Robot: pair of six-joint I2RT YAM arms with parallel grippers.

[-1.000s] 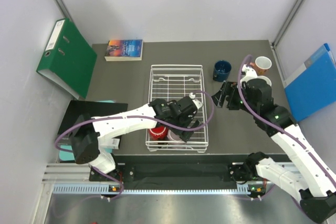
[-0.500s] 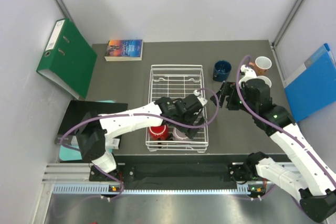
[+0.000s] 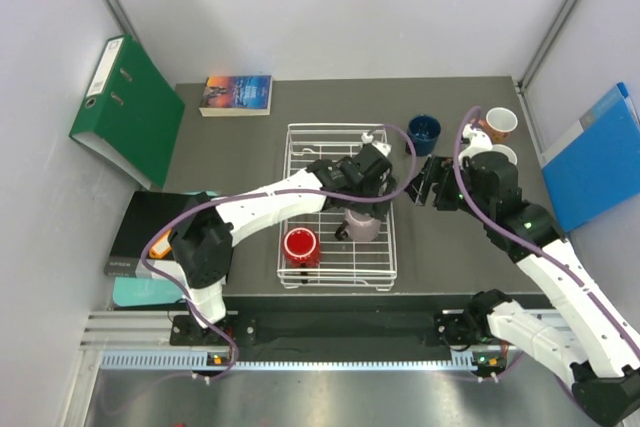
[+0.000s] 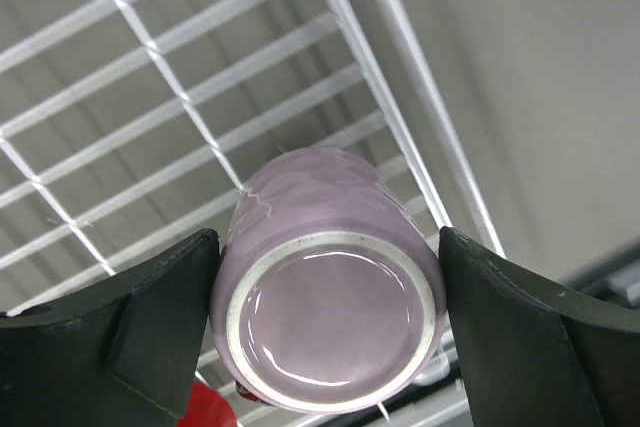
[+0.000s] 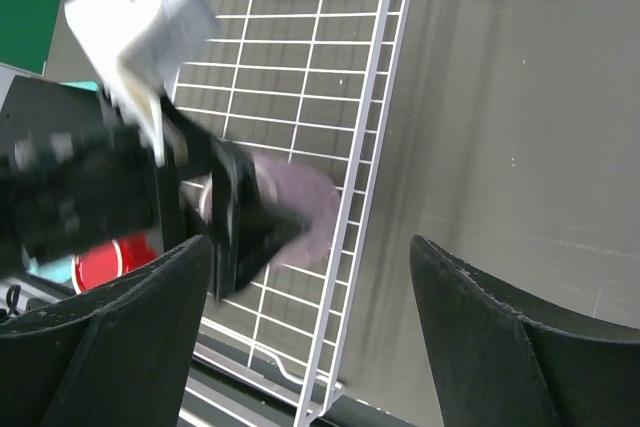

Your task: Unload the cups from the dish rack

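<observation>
The white wire dish rack [image 3: 320,152] stands mid-table. My left gripper [image 3: 366,209] is shut on the pale mauve cup [image 3: 362,226] and holds it above the rack's right side. In the left wrist view the mauve cup [image 4: 330,292] shows its base, with a finger on each side of it. The red cup [image 3: 300,245] sits in the rack's near left part. My right gripper [image 3: 424,184] is open and empty just right of the rack. The dark blue cup [image 3: 423,132] and the salmon-pink cup [image 3: 499,123] stand on the table at the far right. The teal cup is out of view.
A white-rimmed cup [image 3: 504,154] is mostly hidden behind my right arm. A green binder [image 3: 125,107] leans at the left wall, a book [image 3: 236,94] lies at the back, a blue folder [image 3: 590,157] leans at the right, and a black pad [image 3: 150,232] lies near left.
My left gripper has lifted the mauve cup from beside the red cup and carried it back and right over the rack. The right arm has barely moved.
</observation>
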